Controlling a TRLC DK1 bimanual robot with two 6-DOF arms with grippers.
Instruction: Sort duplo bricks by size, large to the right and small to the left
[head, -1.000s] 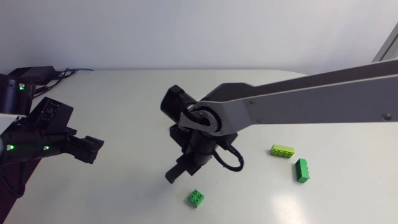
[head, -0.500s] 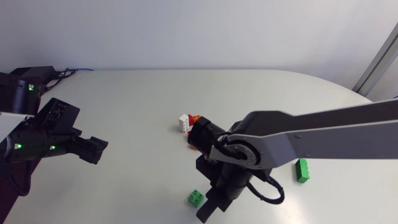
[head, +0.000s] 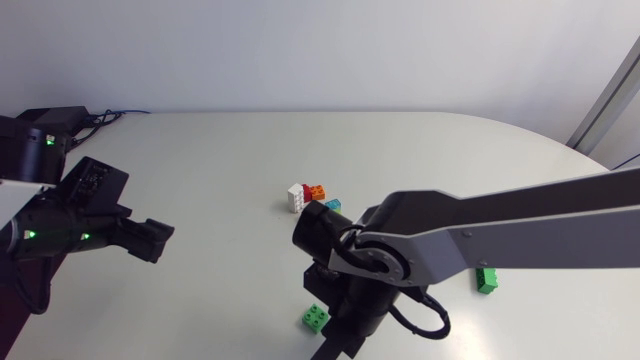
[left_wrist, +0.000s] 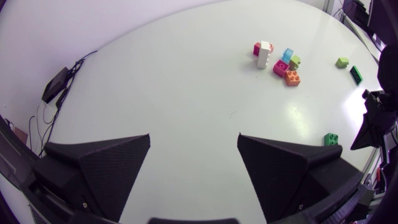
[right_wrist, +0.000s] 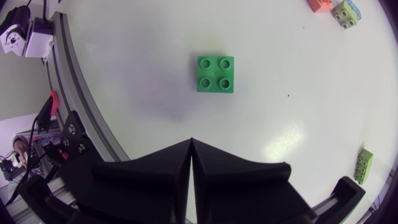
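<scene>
Held right gripper (right_wrist: 191, 144) clenched, empty, just short of green brick (right_wrist: 216, 74); left gripper (left_wrist: 193, 135) released. Risked shoving brick toward edge of table (right_wrist: 280, 93) if lowered without opening.

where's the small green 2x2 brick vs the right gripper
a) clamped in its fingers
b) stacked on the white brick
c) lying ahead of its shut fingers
c: the green 2x2 brick lies ahead of the right gripper, whose fingers are shut on nothing.

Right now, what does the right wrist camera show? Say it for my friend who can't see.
A small green square brick lies on the white table just ahead of the right gripper, whose black fingers are pressed together, holding nothing.
</scene>
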